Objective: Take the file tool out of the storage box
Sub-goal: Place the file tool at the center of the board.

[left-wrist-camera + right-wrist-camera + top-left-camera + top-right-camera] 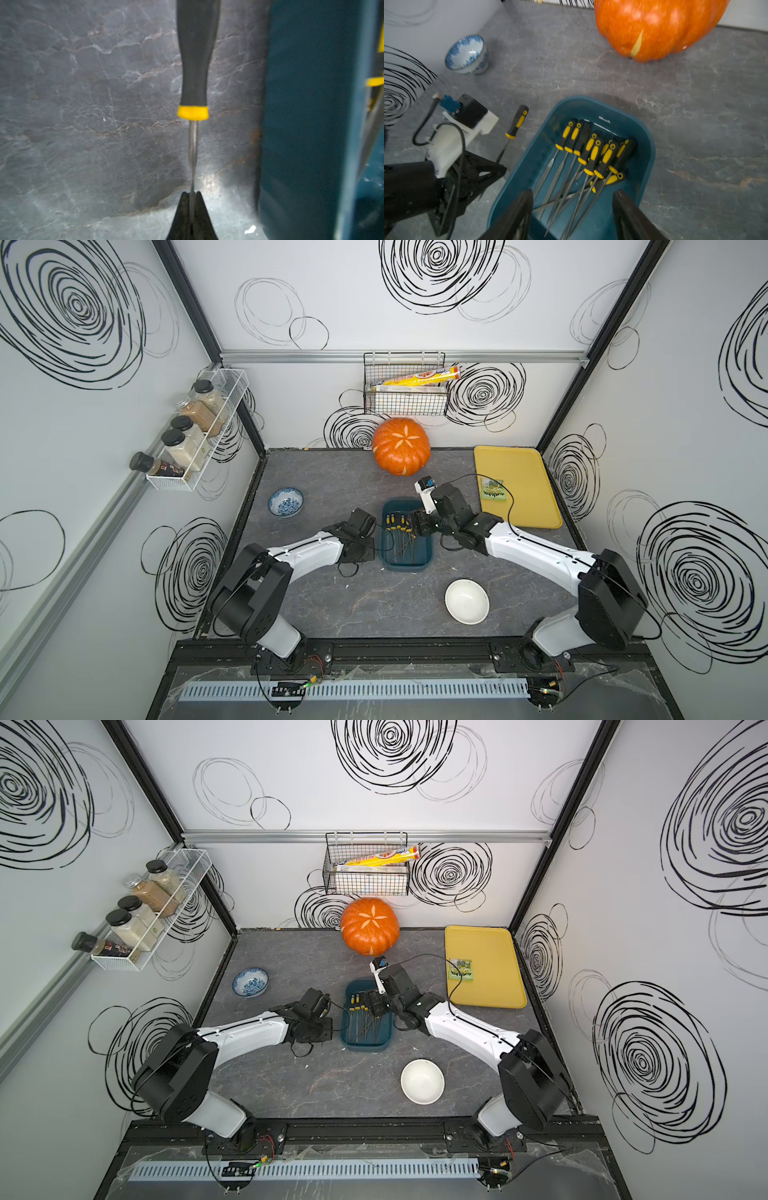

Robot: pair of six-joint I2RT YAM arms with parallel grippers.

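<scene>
We are finding the left end effector [192, 194] clamping the thin metal shank of one file [196, 62], outside the storage box [301, 124] and just beside its outer wall, over the bare surface [83, 104]. The file's long axis is running straight out from the jaws, parallel to that wall. The right end effector [574, 199] is hanging with jaws apart over the other files [591, 153] in the box. We are judging the set-down unobstructed: pumpkin [654, 27] and blue bowl [467, 55] are standing well apart.

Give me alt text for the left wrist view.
The left gripper has its fingers shut on the metal shank of a black-handled file tool with a yellow collar, just outside the teal storage box, grey marbled table behind.
</scene>
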